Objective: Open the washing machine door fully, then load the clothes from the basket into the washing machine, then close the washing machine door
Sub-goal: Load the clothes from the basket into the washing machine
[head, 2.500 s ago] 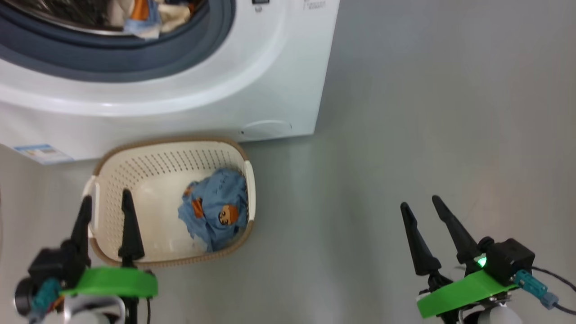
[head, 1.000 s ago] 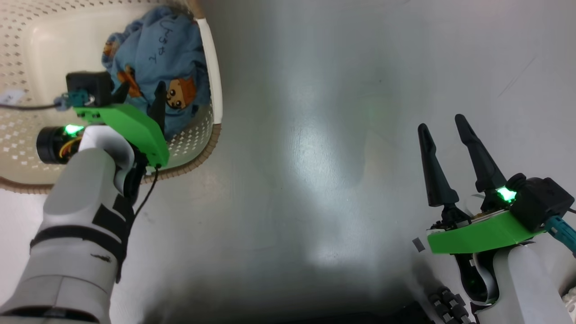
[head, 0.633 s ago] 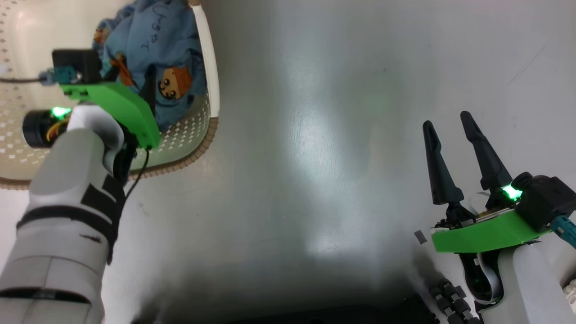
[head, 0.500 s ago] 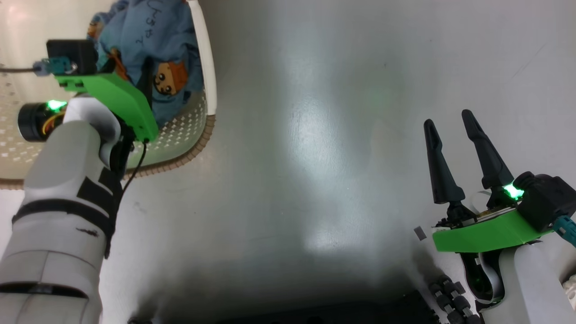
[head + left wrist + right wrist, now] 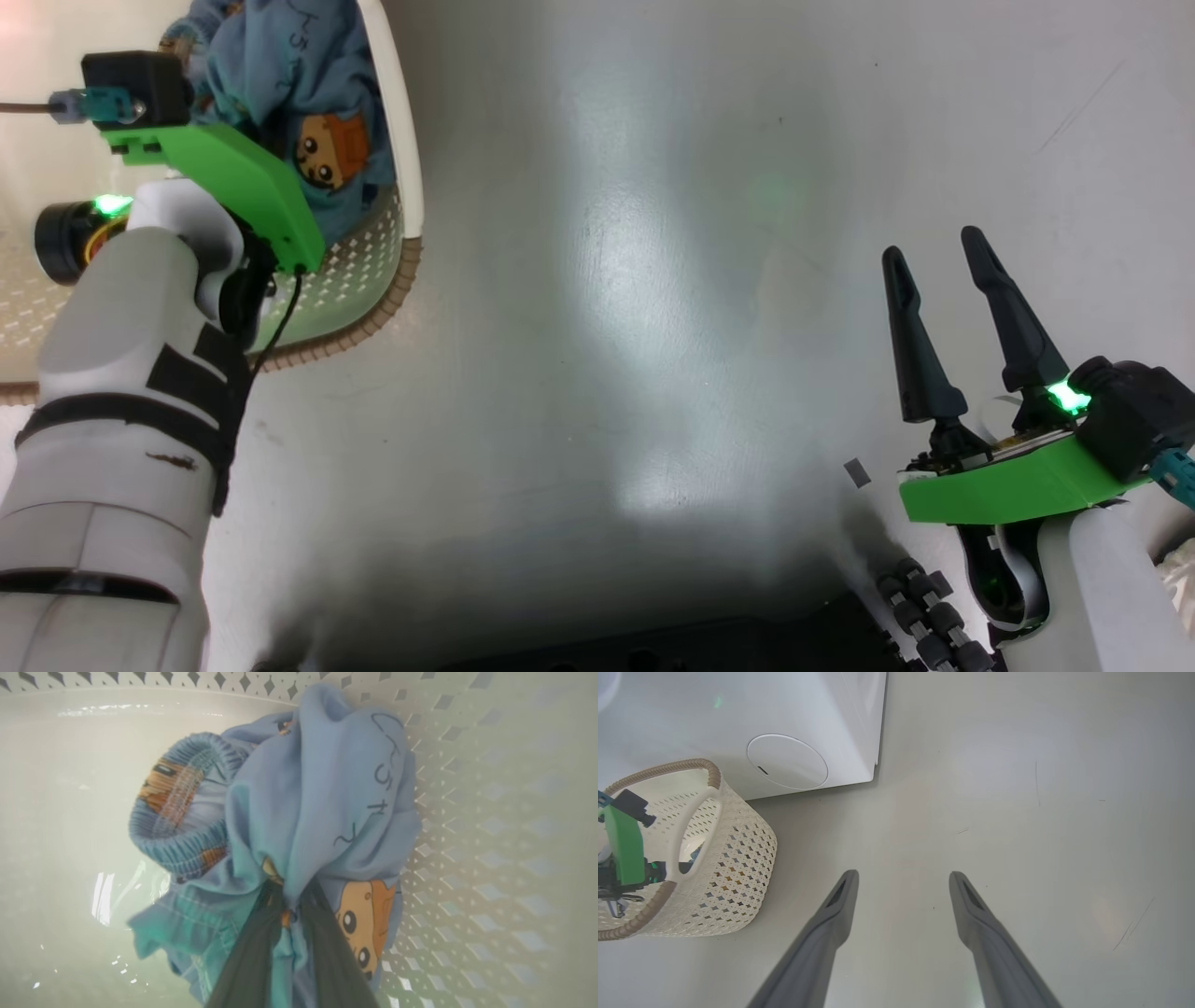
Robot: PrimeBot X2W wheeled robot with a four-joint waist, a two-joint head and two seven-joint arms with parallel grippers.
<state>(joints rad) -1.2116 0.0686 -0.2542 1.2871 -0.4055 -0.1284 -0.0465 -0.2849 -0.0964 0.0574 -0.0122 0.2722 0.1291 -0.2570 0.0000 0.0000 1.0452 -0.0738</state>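
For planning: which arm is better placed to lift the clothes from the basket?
Left. The left gripper pinches the clothes inside the basket; the right gripper is open above the floor.

pale grey floor (image 5: 653,280) — glossy, lit in soft patches — with a few faint thin scratches (image 5: 1036,784).

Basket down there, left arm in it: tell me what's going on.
The robot is loading laundry. Its left tool reaches down into the cream basket and is shut on a bunched light-blue garment with cartoon faces, close to the perforated wall. The right tool hangs open over the grey floor, holding nothing. The washing machine stands right beside the basket.
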